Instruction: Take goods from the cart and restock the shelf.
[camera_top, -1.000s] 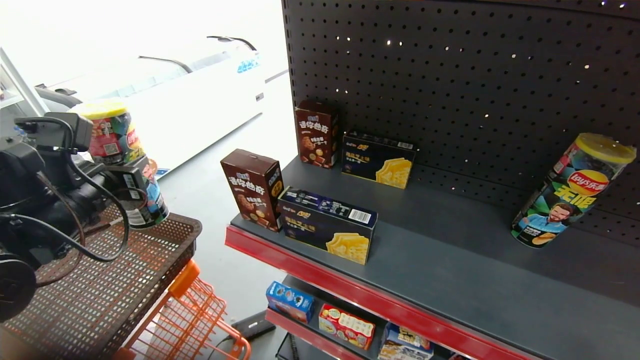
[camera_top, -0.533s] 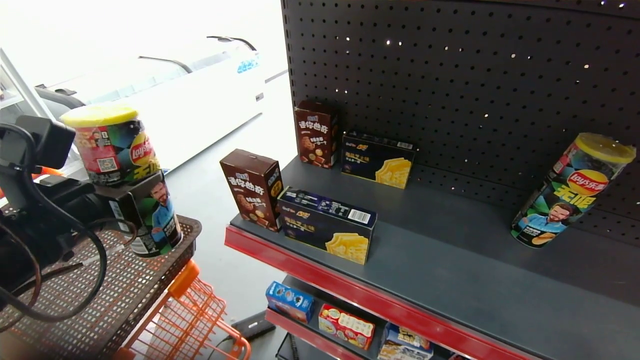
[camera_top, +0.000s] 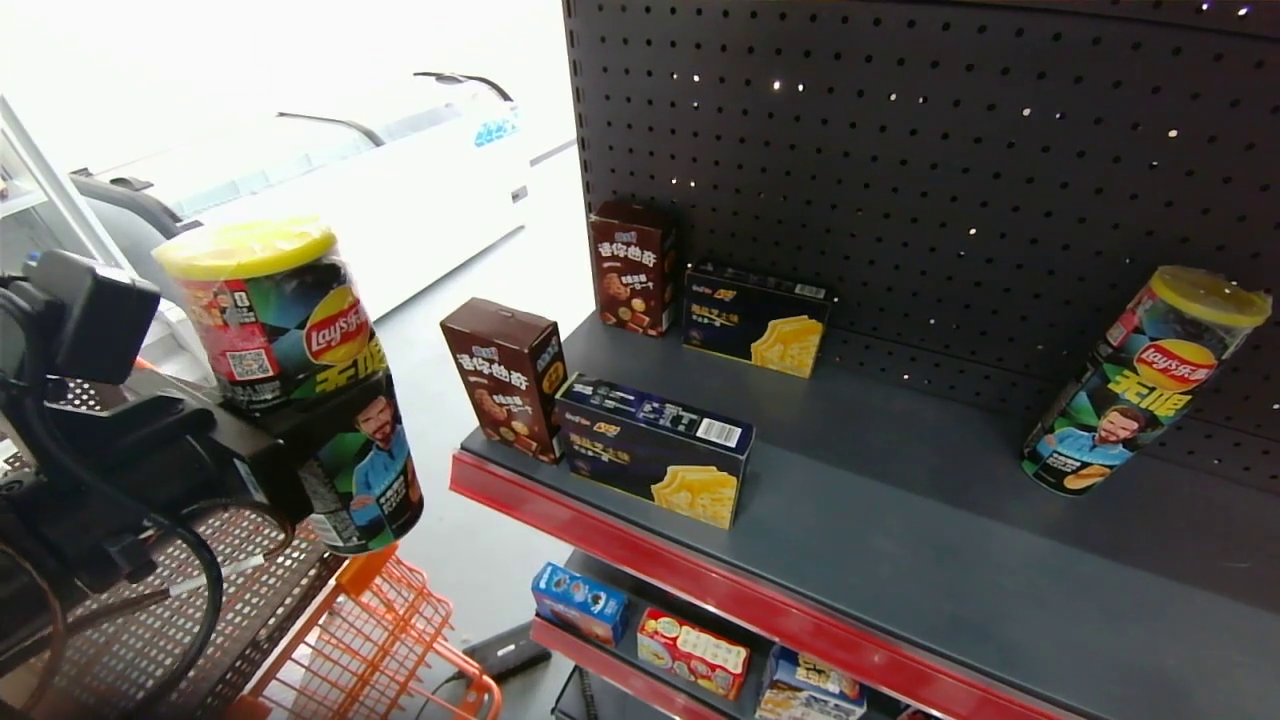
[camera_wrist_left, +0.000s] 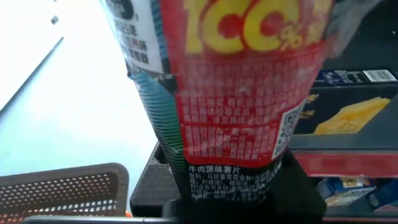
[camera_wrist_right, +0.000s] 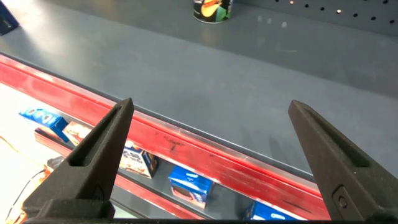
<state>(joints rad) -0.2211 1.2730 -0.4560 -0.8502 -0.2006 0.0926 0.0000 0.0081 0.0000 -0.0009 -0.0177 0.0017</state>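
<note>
Transfer step. Left pincer (camera_top: 262, 440) clamped on can (camera_top: 300, 370), apparently at mid-body, held upright at nine o'clock above cart (camera_top: 395, 610). Next: carry toward three o'clock, set on bare shelf (camera_top: 900, 520). Right pincer (camera_wrist_right: 210, 109) gapes wide, empty.

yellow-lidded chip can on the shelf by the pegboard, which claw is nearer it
Right. The right claw faces that can across the dark shelf; the left claw holds a second chip can by the brown basket.
</note>
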